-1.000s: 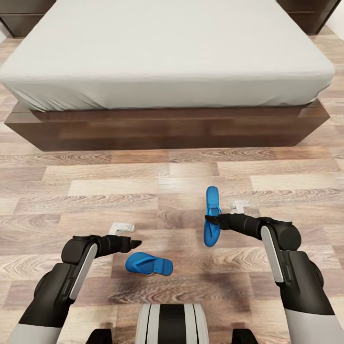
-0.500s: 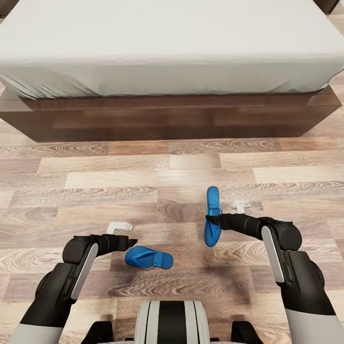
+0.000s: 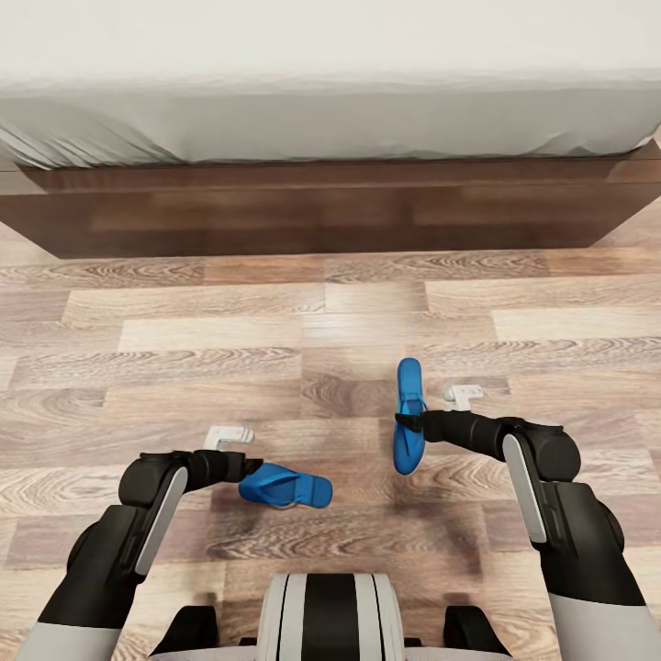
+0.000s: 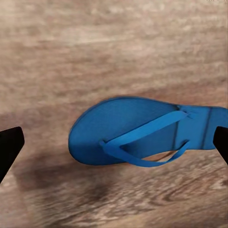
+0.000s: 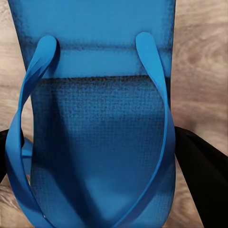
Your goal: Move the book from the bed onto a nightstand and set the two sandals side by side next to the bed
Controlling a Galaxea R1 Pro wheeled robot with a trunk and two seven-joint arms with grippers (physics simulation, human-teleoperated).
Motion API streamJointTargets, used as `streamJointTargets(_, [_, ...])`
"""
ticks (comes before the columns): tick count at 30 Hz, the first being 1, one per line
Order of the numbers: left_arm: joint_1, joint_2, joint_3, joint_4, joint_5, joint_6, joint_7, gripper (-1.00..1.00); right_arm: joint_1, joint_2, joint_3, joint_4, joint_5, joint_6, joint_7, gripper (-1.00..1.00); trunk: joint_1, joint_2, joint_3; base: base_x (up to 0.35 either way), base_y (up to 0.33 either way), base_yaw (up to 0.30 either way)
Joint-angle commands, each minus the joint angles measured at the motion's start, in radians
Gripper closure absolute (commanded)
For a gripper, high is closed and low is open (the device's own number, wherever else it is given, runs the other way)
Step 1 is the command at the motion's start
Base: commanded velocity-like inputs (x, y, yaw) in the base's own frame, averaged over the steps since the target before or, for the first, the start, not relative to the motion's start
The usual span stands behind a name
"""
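Sandal (image 3: 407, 418) in right hand (image 3: 401, 420)

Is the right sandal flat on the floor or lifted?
Lifted: the right hand grips the sandal across its middle, on edge above the floor.

The head camera looks down and forward from up high, over both arms and the wood floor (image 3: 229, 312), to the near side of the bed (image 3: 330, 211) far ahead. The left wrist camera sits low and close to the floor (image 4: 95, 42), looking along the left end effector (image 3: 254, 465) at a sandal (image 4: 142, 133) the head camera sees too (image 3: 285, 487). The right wrist camera is very near the other sandal (image 5: 99, 118), which the head camera also sees (image 3: 408, 418).
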State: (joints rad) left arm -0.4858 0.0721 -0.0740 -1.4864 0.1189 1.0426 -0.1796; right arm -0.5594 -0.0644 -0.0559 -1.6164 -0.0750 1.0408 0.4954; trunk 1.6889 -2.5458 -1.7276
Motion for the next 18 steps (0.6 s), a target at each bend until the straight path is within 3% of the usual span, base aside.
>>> streamJointTargets(1, [0.000,-0.001,0.000,-0.001,0.007,0.005,0.007,-1.00,-0.001,0.000,-0.001,0.000,-0.008,0.006,-0.003,1.00,0.000,0.000,-0.001,0.000,0.000,0.000])
streamJointTargets(10, [-0.011,-0.030,0.041,-0.100,0.008,0.004,0.018,-1.00,0.001,0.000,0.001,-0.001,-0.008,0.006,-0.003,1.00,0.000,0.000,-0.001,0.000,0.000,0.000])
streamJointTargets(12, [-0.019,-0.030,0.047,-0.110,0.009,-0.053,0.014,-1.00,0.001,0.000,0.001,-0.001,-0.008,0.006,-0.003,1.00,0.000,0.000,-0.001,0.000,0.000,0.000])
streamJointTargets(14, [-0.026,-0.023,0.043,-0.117,-0.006,-0.172,0.014,-1.00,0.001,0.000,0.003,-0.001,-0.008,0.006,-0.003,1.00,0.000,0.000,-0.001,0.000,0.000,0.000])
streamJointTargets(16, [-0.027,0.005,0.017,-0.119,-0.039,-0.246,0.009,-1.00,0.001,0.000,0.003,-0.001,-0.007,0.006,-0.003,1.00,0.000,0.000,-0.001,0.000,0.000,0.000])
streamJointTargets(17, [-0.028,0.017,0.002,-0.119,-0.048,-0.261,0.007,-1.00,0.002,0.000,0.002,-0.001,-0.007,0.006,-0.003,1.00,0.000,0.000,-0.001,0.000,0.000,0.000])
streamJointTargets(18, [-0.022,0.011,-0.003,-0.114,-0.053,-0.266,0.001,-1.00,-0.001,-0.006,-0.004,0.000,-0.003,0.000,-0.004,1.00,0.000,0.000,-0.001,0.000,0.000,0.000])
